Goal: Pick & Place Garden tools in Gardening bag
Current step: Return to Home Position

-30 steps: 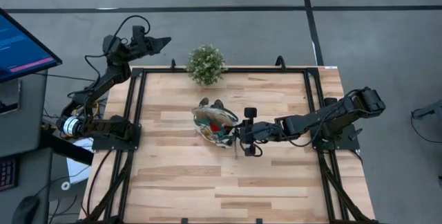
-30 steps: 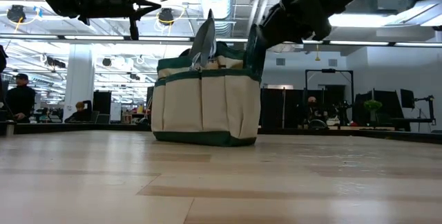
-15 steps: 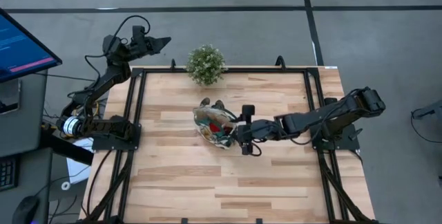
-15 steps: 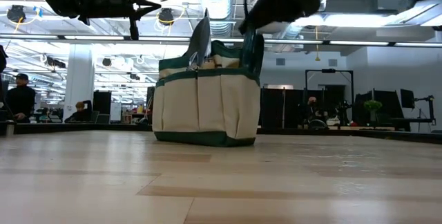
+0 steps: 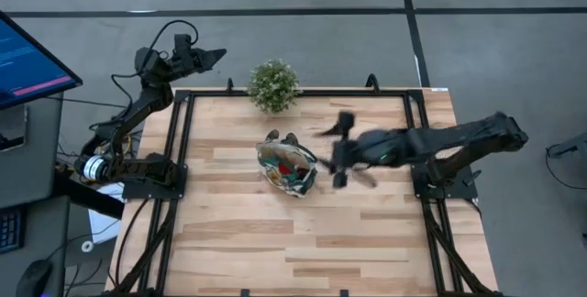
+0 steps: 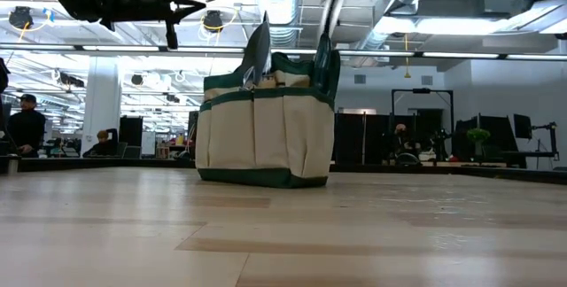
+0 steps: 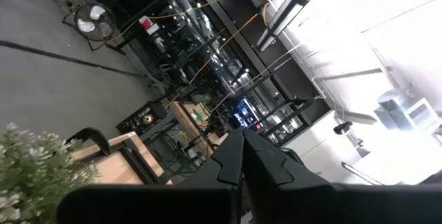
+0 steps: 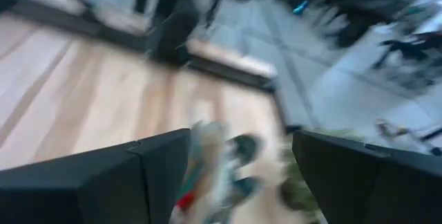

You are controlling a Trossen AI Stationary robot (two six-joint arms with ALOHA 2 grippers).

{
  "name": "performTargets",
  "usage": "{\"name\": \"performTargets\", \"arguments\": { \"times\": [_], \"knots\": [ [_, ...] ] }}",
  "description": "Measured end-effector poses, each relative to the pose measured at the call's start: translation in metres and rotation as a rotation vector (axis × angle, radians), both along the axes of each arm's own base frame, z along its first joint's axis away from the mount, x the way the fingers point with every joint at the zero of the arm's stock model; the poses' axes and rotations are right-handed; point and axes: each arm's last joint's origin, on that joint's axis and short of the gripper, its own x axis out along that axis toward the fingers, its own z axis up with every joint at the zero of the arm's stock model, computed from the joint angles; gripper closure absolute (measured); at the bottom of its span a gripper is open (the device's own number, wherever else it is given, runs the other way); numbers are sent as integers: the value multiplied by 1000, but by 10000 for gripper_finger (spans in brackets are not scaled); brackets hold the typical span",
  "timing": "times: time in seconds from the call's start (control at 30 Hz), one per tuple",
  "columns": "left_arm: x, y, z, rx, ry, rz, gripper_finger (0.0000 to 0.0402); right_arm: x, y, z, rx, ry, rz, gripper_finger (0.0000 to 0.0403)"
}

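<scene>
Holds right tool [image 5: 335, 150] wide, empty, near the bag [image 5: 286, 169], since nothing seems left to carry. Parks left tool [image 5: 215, 56] pinched shut off the counter [image 5: 367, 233], clear.

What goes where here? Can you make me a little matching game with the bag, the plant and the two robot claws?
Things:
1. gardening bag
2. potted plant
3. left gripper
4. right gripper

Places and states:
A. open, near the bag but not touching it
B. at the far edge of the table
C. shut, out beyond the table's far left corner
D. standing near the middle of the table

Pairs: 1-D, 2-B, 3-C, 4-A
</scene>
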Motion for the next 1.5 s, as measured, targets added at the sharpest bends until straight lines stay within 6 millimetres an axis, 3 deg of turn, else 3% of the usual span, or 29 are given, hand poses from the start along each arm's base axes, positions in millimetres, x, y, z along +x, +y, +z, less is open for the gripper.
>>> {"name": "performTargets", "arguments": {
  "times": [0.2,0.33,0.43,0.57,0.73,0.83,0.97,1.1,1.2,1.33,1.5],
  "knots": [
    [-6,-14,10,68,-4,-15,394,-55,-29,53,10,-182,-122,154],
    [-22,-28,19,200,30,20,398,-97,-49,68,76,-221,-207,156],
    [-38,-36,24,250,60,82,398,-124,-61,68,141,-294,-239,170],
    [-54,-44,26,286,118,125,399,-147,-71,39,229,-405,-233,205],
    [-62,-56,13,276,142,166,399,-162,-75,-31,368,-531,-248,257],
    [-63,-69,6,277,123,184,399,-165,-73,-60,492,-656,-186,291],
    [-61,-95,-1,314,99,170,399,-163,-66,-83,585,-649,-122,332],
    [-61,-119,-10,372,92,170,400,-154,-61,-112,572,-563,-99,367],
    [-61,-130,-22,401,98,165,400,-153,-60,-128,578,-609,-81,394],
    [-61,-132,-44,366,99,160,400,-158,-60,-149,609,-689,-49,394],
    [-62,-123,-69,280,75,185,400,-166,-61,-160,616,-757,-41,398]
  ]
}}
